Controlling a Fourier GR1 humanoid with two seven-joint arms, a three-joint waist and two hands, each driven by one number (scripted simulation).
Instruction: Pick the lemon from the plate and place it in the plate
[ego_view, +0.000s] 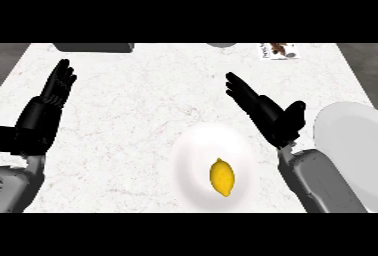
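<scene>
Nearest, the lemon (222, 177) lies on the white plate (193, 150), untouched. It looks light, firm and smooth-skinned, best grasped across its middle. Both the right hand (275, 117) and left hand (46, 102) are released, fingers straight. The grey plate (341, 127) waits at right.
</scene>
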